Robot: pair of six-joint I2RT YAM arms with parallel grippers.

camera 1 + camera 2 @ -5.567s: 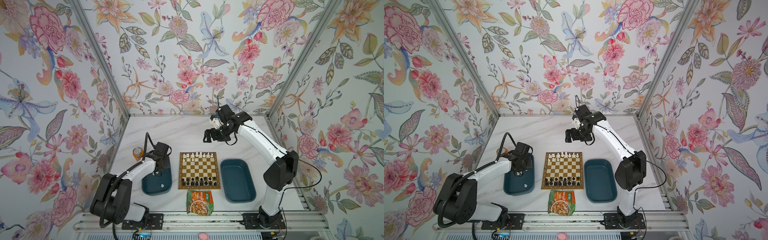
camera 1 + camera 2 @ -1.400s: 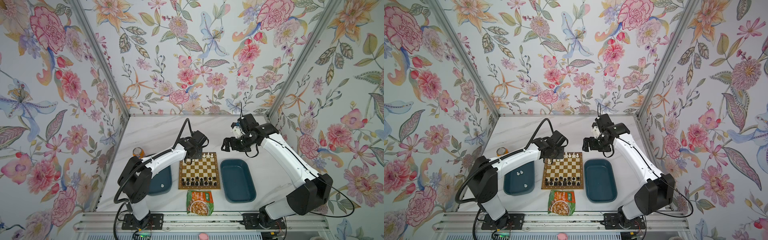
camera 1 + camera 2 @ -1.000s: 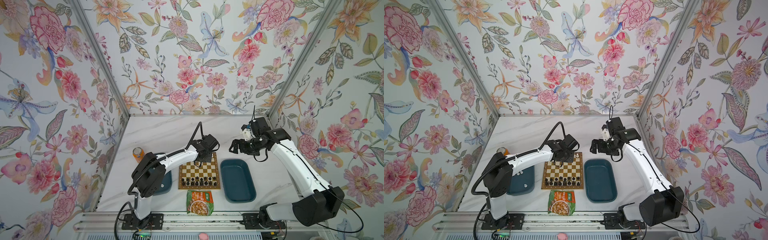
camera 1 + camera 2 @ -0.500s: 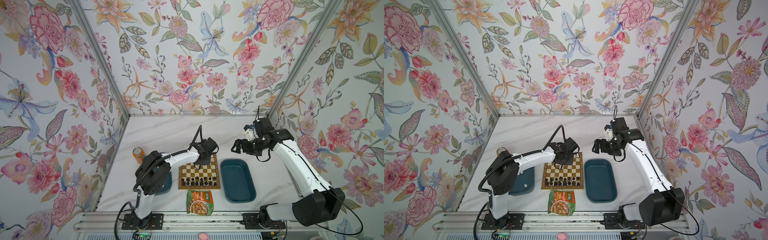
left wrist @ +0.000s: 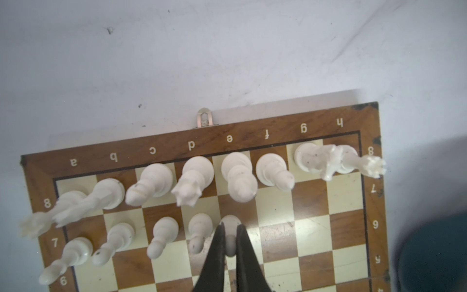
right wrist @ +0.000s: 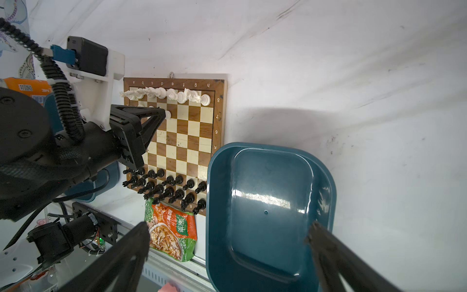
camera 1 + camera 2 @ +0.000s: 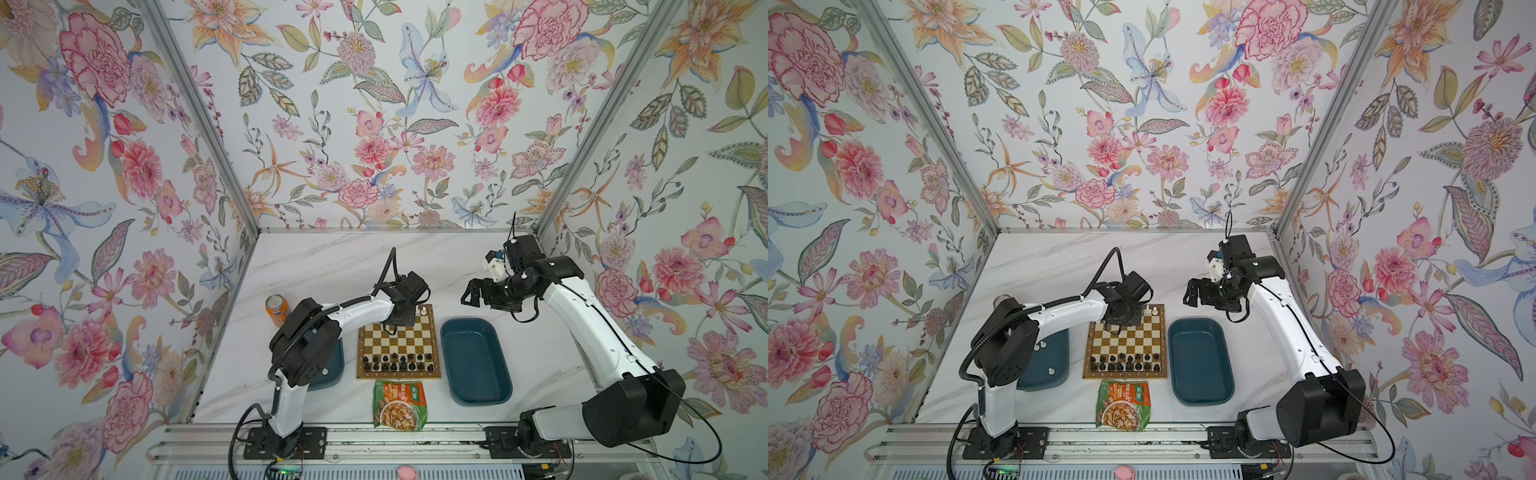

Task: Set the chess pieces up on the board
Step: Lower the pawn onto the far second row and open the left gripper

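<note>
The board lies in the middle of the table. White chess pieces fill its far row, and several white pawns stand in the row in front. Black pieces fill the two near rows. My left gripper is shut on a white pawn, whose base is at square e7, next to the last standing pawn. My right gripper hangs open and empty, off the board's far right corner. Three white pawns lie in the left teal tray.
An empty teal tray sits right of the board. A noodle packet lies at the board's near edge. An orange can stands far left, behind my left arm. The left arm's elbow hangs over the left tray.
My left gripper left the left tray and came to the board's far rows with a white pawn. My right arm drew back from the board's far edge to the right, still open.
</note>
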